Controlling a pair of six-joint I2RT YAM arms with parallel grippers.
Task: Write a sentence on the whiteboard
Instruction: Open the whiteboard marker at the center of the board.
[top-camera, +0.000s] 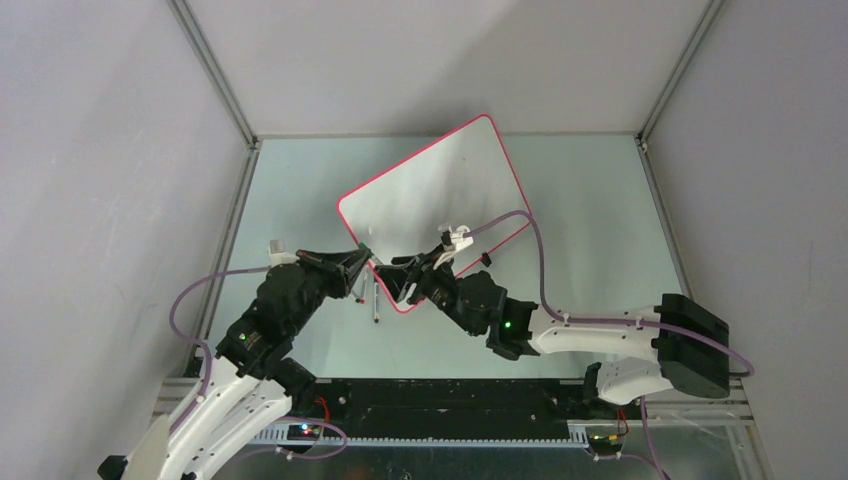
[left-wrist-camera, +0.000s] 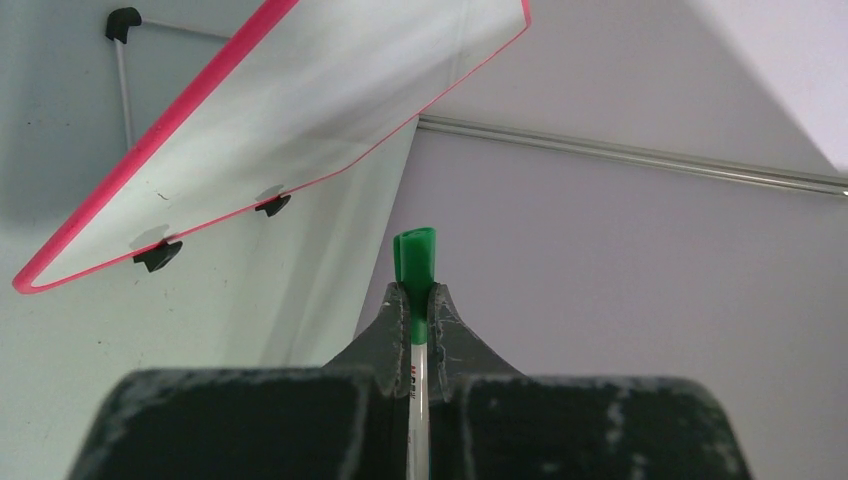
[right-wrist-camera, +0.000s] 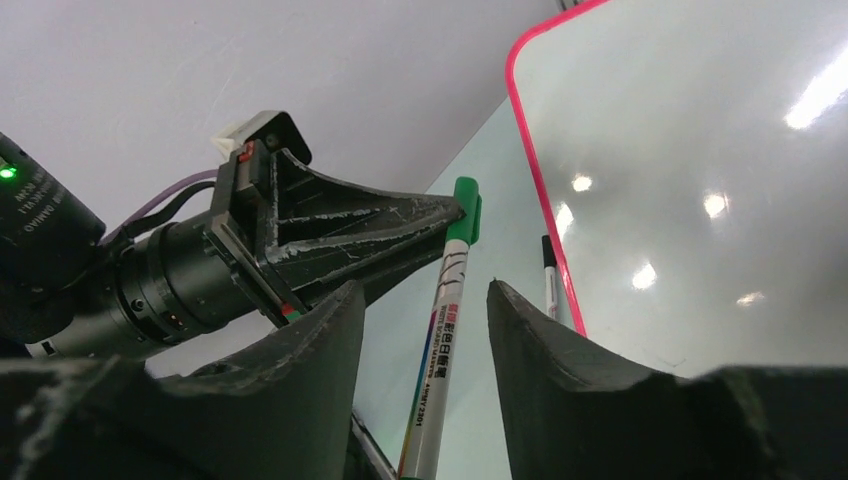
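The whiteboard (top-camera: 435, 200) lies tilted on the table, glossy white with a pink rim. It shows no writing, so the sentence is not in view. In the left wrist view the whiteboard (left-wrist-camera: 300, 110) has two black clip feet (left-wrist-camera: 157, 255) on its near edge. My left gripper (top-camera: 363, 257) is shut on a white marker with a green cap (left-wrist-camera: 415, 262), near the board's near corner. My right gripper (right-wrist-camera: 425, 290) is open, one finger on each side of the marker's barrel (right-wrist-camera: 440, 340), not touching it. My left gripper's fingers (right-wrist-camera: 360, 225) clamp the marker by the cap.
Three loose markers (top-camera: 375, 302) lie on the table by the board's near corner. One with a black cap (right-wrist-camera: 550, 275) lies along the pink rim. Grey walls with metal frame rails (top-camera: 215, 75) enclose the table on three sides.
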